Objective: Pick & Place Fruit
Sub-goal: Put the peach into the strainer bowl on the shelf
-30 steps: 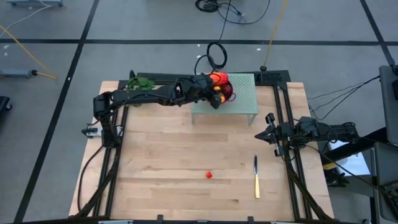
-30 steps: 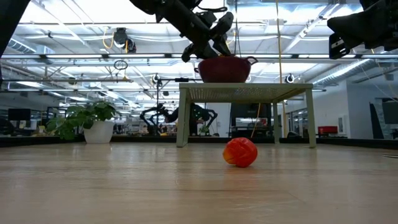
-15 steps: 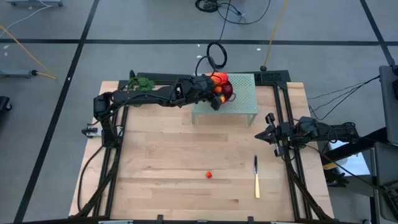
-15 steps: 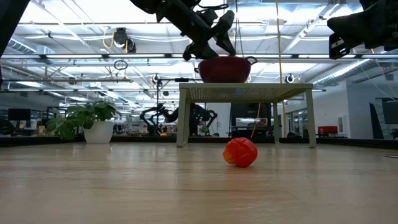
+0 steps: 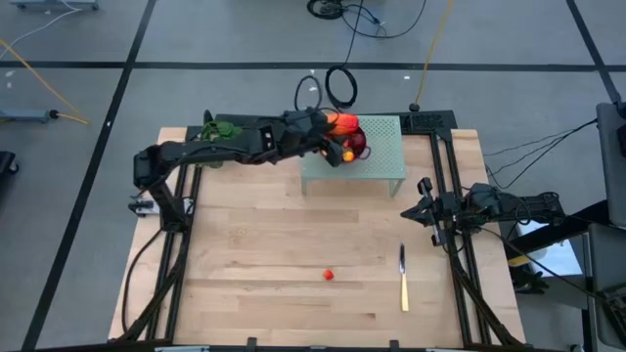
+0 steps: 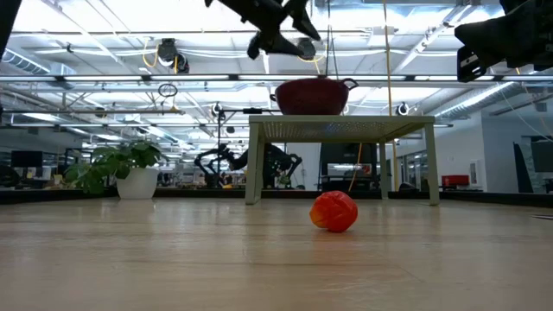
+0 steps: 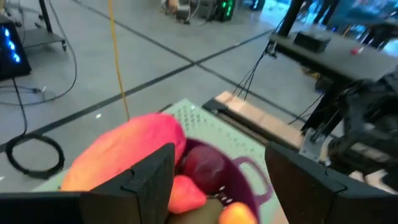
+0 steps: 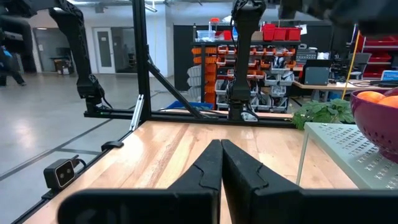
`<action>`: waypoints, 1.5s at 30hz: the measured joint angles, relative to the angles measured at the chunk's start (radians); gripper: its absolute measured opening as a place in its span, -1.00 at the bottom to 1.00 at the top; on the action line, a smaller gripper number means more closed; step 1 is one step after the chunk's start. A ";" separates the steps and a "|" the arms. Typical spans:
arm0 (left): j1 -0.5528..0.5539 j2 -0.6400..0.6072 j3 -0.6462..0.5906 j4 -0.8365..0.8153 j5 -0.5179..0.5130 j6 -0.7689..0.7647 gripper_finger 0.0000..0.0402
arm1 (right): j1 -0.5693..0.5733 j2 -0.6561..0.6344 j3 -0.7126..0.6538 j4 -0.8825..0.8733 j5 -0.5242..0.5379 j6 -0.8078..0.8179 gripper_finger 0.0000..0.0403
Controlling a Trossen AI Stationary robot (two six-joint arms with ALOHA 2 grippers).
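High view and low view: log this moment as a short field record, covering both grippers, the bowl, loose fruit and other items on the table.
left gripper: open, empty, above the bowl
right gripper: shut, empty, parked at the table's right edge
bowl: dark red, on the small green stand, holding several fruit pieces
loose fruit: one small orange-red piece on the bare table, in front of the stand
knife: yellow-handled, lying to the right of the loose piece
leafy bunch: green, at the table's far left corner
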 joint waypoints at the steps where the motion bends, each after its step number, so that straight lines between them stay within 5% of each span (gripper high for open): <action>1: -0.005 -0.011 0.000 0.000 0.000 0.000 0.25 | 0.000 0.000 0.000 0.000 0.000 0.000 -1.00; 23: -0.365 -0.063 0.000 -0.036 -0.006 -0.046 0.25 | 0.000 0.000 0.000 0.000 0.000 0.000 -1.00; 33: -0.511 -0.002 0.000 -0.074 -0.020 -0.216 0.25 | 0.000 0.000 0.000 -0.001 0.000 0.000 -1.00; 45: -0.608 0.167 0.000 -0.053 -0.006 -0.616 0.25 | 0.000 0.000 0.000 -0.001 0.000 0.000 -1.00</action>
